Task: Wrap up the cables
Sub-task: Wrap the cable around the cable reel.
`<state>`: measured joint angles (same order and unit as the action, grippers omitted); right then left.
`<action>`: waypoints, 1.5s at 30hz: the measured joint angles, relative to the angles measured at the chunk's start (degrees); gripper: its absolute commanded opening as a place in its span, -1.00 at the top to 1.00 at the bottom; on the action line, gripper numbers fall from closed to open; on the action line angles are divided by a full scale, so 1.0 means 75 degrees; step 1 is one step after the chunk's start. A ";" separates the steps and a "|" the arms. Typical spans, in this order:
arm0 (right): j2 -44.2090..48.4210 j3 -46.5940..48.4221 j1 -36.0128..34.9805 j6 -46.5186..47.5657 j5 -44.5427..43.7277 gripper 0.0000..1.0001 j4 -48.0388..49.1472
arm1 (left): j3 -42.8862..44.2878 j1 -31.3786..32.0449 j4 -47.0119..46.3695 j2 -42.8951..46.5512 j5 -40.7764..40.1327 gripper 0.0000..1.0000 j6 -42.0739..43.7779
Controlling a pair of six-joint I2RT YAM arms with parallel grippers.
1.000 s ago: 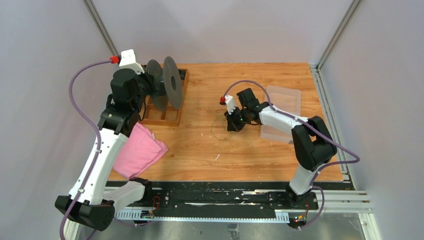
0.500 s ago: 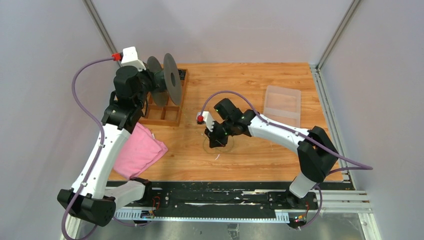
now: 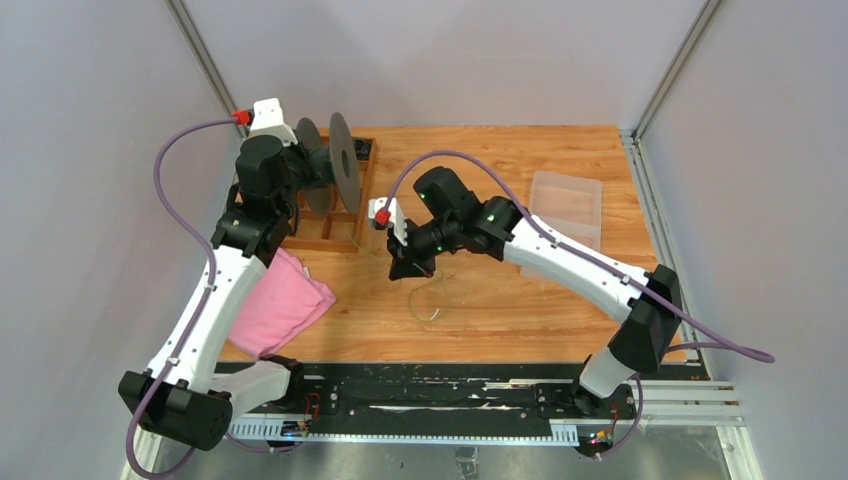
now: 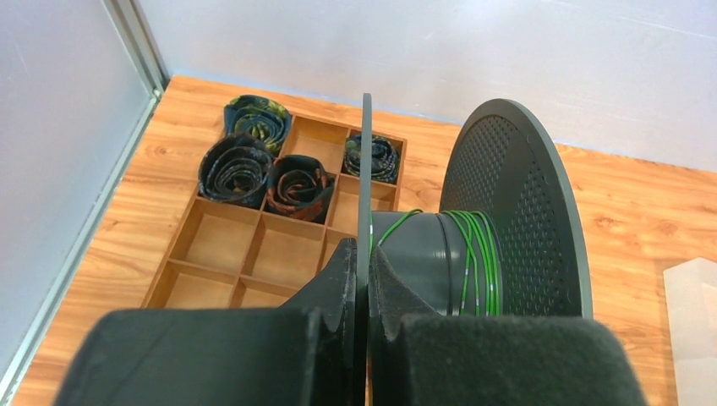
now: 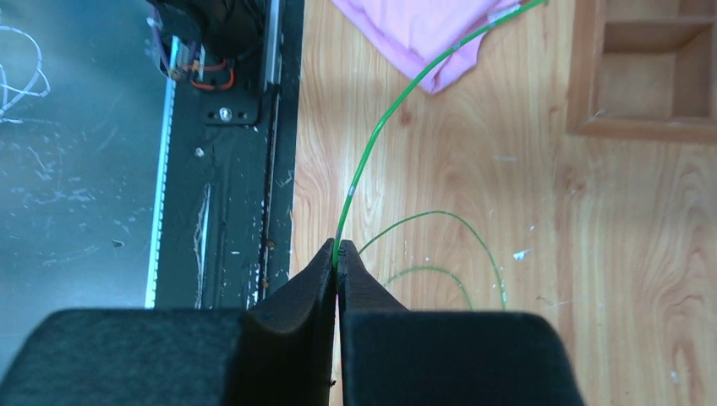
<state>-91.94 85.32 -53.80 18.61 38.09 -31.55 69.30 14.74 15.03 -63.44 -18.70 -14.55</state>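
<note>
My right gripper is clamped shut on the green cable. The strand is pinched right at my fingertips so it cannot slip while I guide it. From the pinch the cable runs up and away toward the pink cloth, and slack loops lie on the wooden table just past my fingers. In the overhead view that loose loop rests on the boards near my wrist.

My left gripper is squeezed onto the thin near flange of the spool. It holds the spool on edge by the compartment tray, so the hub is free to take the strand. Several green turns already sit on the hub. I judge the winding partway done, with the slack on the table left to take up.
</note>
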 measured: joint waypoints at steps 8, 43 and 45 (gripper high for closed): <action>0.0015 0.1585 -0.0006 -0.0178 0.0058 0.99 -0.0487 | -0.0312 0.0166 -0.0262 -0.0003 -0.0102 0.99 0.0356; -0.0455 0.5117 0.0009 0.0364 -0.2267 0.99 -0.1944 | -0.1361 0.0472 -0.0446 0.0577 0.0758 0.99 0.1032; -0.0493 0.5249 0.0009 0.0455 -0.2396 0.99 -0.1985 | -0.1402 0.0498 -0.0449 0.0624 0.0799 0.99 0.1064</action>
<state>-95.64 124.68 -53.74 22.02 20.12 -46.44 58.78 18.48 11.66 -58.76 -12.71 -6.57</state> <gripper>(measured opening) 0.008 0.042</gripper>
